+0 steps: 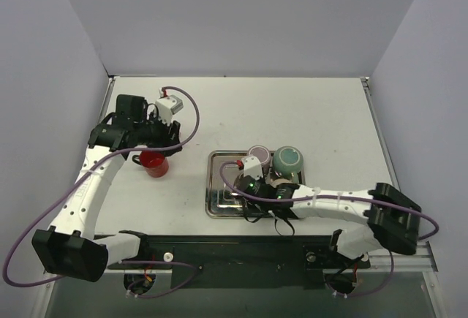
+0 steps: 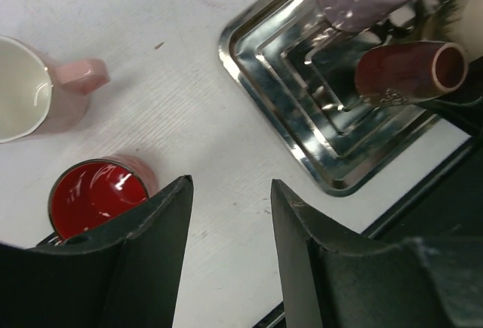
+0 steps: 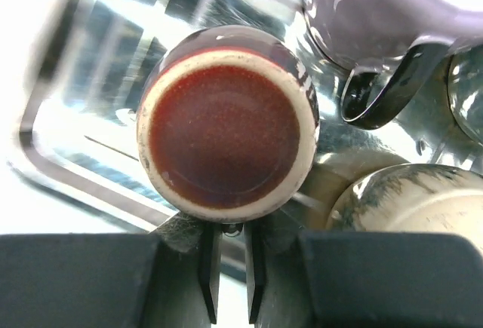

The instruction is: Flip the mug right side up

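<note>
Clenches right claw [image 3: 230, 249] against the base-up brown mug [image 3: 226, 124] in the tray [image 3: 68, 154], perhaps nipping its handle to flip it; hangs left claw [image 2: 230, 215] released over the worktop [image 2: 189, 102].

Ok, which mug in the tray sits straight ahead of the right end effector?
The brown mug, its cream-ringed base centred just above the right end effector in the wrist view. The lilac mug and the green mug sit off to one side.
</note>
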